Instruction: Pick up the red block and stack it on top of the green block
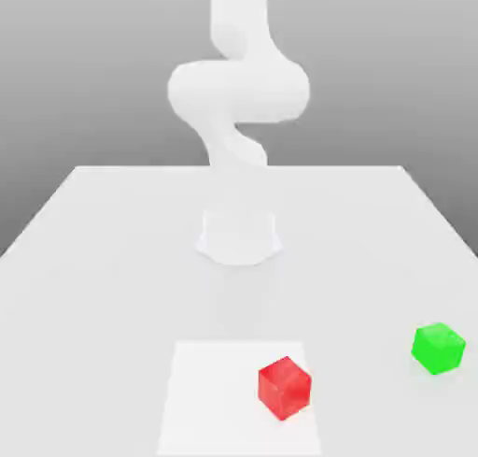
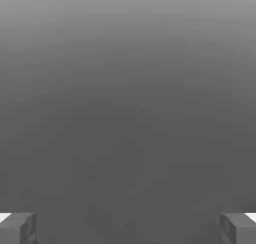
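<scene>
The pincer [image 2: 128, 228] is wide open. Its 2 grey fingertips [image 2: 17, 228] sit far apart in the hand view, with nothing between them but plain grey floor. It is holding nothing.

In the exterior view the white arm [image 1: 238, 81] stands tall at the far end of the white table [image 1: 93, 221]. The red block [image 1: 285, 387] rests on the table, on a paler square patch [image 1: 210, 399], well away from the pincer. The green block [image 1: 438, 348] sits on the table too, off toward the exterior view's right of the red one and well apart from it. Neither block is touched.

The job has not started yet, I think. The first step is to get to the red block. To do it well, the pincer should go right over the red block, turn so its 2 fingers line up with 2 flat sides, and come straight down with the fingers kept open. Then it can squeeze gently on the middle of the block, so it does not tip.

There are no boxes, bowls or trays here, so nothing is inside anything.
</scene>
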{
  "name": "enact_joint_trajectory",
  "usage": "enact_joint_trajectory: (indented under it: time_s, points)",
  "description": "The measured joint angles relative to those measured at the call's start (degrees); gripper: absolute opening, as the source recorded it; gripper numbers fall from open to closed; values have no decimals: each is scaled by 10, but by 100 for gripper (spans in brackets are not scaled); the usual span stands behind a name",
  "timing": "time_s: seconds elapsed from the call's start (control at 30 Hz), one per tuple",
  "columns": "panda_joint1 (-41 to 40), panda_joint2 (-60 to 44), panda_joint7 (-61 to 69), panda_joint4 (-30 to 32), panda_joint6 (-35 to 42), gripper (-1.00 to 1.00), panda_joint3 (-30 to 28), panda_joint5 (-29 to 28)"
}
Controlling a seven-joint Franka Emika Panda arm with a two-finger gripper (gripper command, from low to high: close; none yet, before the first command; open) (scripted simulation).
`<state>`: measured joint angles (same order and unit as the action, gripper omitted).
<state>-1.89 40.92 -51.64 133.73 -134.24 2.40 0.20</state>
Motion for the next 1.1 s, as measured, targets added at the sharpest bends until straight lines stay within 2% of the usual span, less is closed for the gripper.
enact_joint_trajectory:
  time_s: [0.37, 0.57, 0.77, 0.93, 0.97, 1.1]
  points:
    - [-70, -218, -272, 86, -109, 0, 103, -11]
    - [-86, -337, -430, 133, -167, 0, 136, -34]
    - [-72, -454, -575, 177, -227, 0, 139, -46]
    - [-34, -557, -640, 168, -307, 0, 88, -109]
    - [-22, -577, -649, 165, -323, -100, 74, -121]
    - [-22, -577, -649, 165, -324, -100, 74, -122]
